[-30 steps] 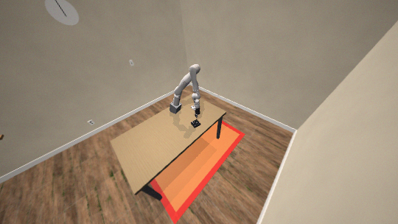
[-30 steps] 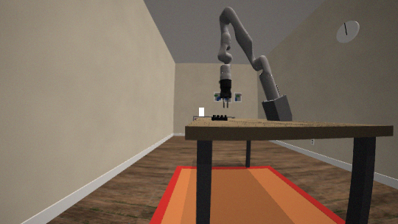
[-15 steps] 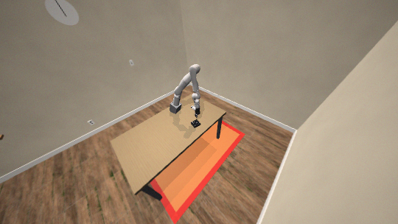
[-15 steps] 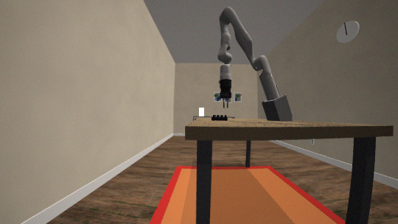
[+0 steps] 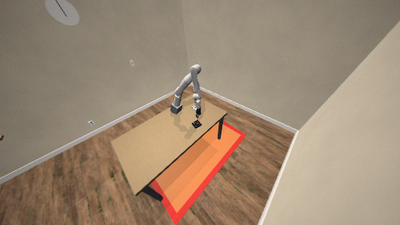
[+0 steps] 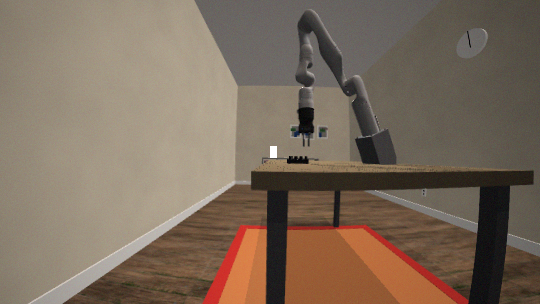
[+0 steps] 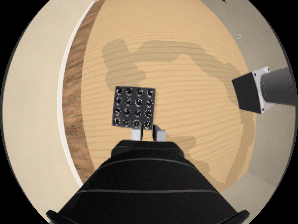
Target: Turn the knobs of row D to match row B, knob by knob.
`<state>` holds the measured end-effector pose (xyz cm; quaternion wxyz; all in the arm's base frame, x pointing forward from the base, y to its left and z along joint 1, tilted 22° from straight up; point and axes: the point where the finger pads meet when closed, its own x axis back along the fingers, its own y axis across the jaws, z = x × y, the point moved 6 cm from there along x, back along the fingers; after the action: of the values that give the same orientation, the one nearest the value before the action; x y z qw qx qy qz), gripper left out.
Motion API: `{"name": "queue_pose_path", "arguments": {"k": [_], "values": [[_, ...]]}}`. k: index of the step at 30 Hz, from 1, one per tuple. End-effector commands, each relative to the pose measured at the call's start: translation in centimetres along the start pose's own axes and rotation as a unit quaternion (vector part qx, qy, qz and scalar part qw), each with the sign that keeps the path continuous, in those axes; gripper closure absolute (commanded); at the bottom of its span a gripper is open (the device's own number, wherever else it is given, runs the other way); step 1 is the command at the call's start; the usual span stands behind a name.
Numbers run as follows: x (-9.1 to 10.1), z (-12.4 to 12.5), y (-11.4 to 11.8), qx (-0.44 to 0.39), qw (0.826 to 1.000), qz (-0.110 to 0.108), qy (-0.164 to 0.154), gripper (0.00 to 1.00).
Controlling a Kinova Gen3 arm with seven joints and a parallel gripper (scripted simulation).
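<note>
The knob box (image 5: 196, 124) is a small black square box with a grid of knobs, standing on the wooden table near its far corner. It also shows in the exterior view (image 6: 297, 160) and in the wrist view (image 7: 135, 107). The knobs' white lines are too small to read. My gripper (image 5: 198, 114) (image 6: 305, 144) hangs straight down above the box, clear of the knobs. In the wrist view its two fingertips stand a little apart at the near edge of the box, with nothing between them.
The arm's grey base (image 5: 176, 108) (image 7: 256, 90) stands on the table behind the box. The table's edge (image 7: 85, 96) runs close along one side of the box. An orange and red mat (image 5: 200, 163) lies on the floor under the table.
</note>
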<state>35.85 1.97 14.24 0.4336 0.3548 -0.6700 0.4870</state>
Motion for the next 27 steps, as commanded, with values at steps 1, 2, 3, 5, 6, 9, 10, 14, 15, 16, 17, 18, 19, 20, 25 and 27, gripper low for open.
{"name": "queue_pose_path", "arguments": {"k": [1,2,3,5,6,9,10,14,15,16,17,18,19,20,25,27], "values": [[0.1,0.1,0.0,0.004,1.0,0.002,0.001,0.54],[0.1,0.1,0.0,0.004,1.0,0.002,0.0,0.54],[0.1,0.1,0.0,0.004,1.0,0.002,0.0,0.54],[0.1,0.1,0.0,0.004,1.0,0.002,0.0,0.54],[0.0,0.1,0.0,0.004,1.0,0.002,0.0,0.54],[-0.1,0.1,0.0,0.004,1.0,0.002,0.0,0.54],[-0.1,0.1,0.0,0.004,1.0,0.002,0.0,0.54],[-0.2,0.1,0.0,0.004,1.0,0.002,0.0,0.54],[-0.3,0.1,0.0,0.004,1.0,0.002,0.0,0.54],[-0.3,0.1,0.0,0.004,1.0,0.002,0.0,0.54],[-0.4,0.1,0.0,0.004,1.0,0.002,0.0,0.54],[-0.5,0.1,0.0,0.004,1.0,0.002,0.0,0.54],[-0.6,0.1,0.0,0.004,1.0,0.002,0.0,0.54],[-0.7,0.1,0.0,0.004,1.0,0.002,0.0,0.54],[-1.2,0.2,0.0,0.004,1.0,0.002,0.0,0.54],[-1.5,0.2,0.0,0.004,1.0,0.002,0.0,0.54]]}}
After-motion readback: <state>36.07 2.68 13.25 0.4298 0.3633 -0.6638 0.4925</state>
